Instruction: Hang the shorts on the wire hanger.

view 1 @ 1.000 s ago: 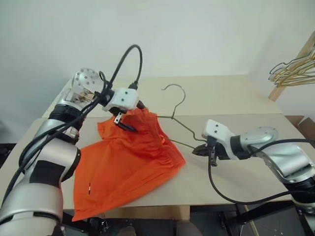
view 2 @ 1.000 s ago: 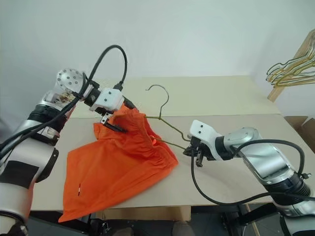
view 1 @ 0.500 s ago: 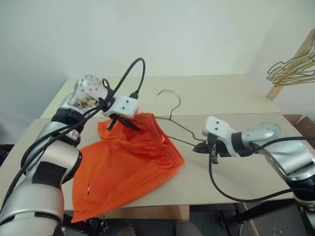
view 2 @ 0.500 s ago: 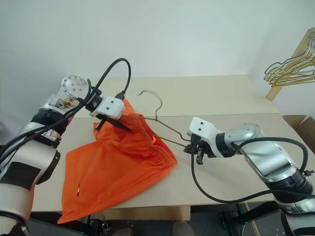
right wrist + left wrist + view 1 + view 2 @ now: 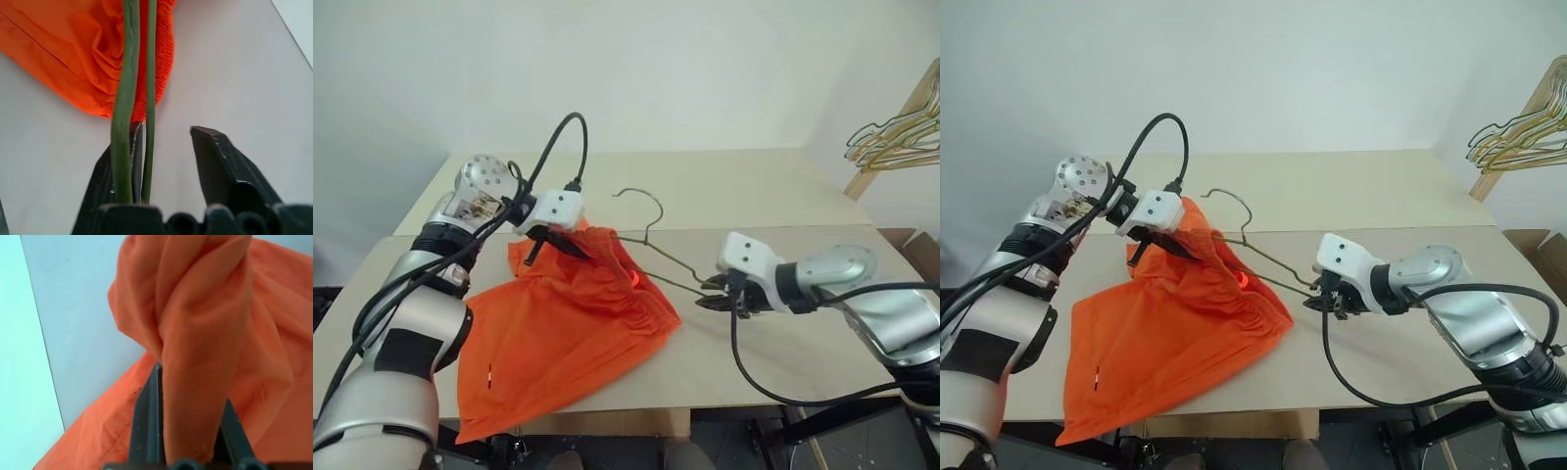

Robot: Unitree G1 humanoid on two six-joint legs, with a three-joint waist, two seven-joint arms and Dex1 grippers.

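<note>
1. Two pale table point(image 5: 773, 186) tops, pushed together with a seam running across, carry the whole scene; no writing can be read on them.
2. Bright orange shorts point(image 5: 558, 333) lie spread over the near left part of the table, one lower corner hanging past the front edge. A tiny white tag point(image 5: 490, 371) sits on the fabric near that corner; nothing on it can be read.
3. The wire hanger point(image 5: 651, 240) has its left part inside the shorts' gathered waistband, its hook curving toward the far side and its wires running out of the orange cloth to the right gripper.
4. The left gripper point(image 5: 558, 245) is at the far top corner of the shorts, its fingers point(image 5: 146, 426) pressed together on a bunched fold of orange cloth, which is lifted off the table.
5. The right gripper point(image 5: 713, 294) is at the hanger's near right corner. Its fingers point(image 5: 220, 166) stand apart, and two runs of the green-grey wire pass between them, close against one finger.
6. Gold and grey hangers point(image 5: 891, 137) hang in a bunch from a wooden rack at the far right, well apart from the table work.
</note>
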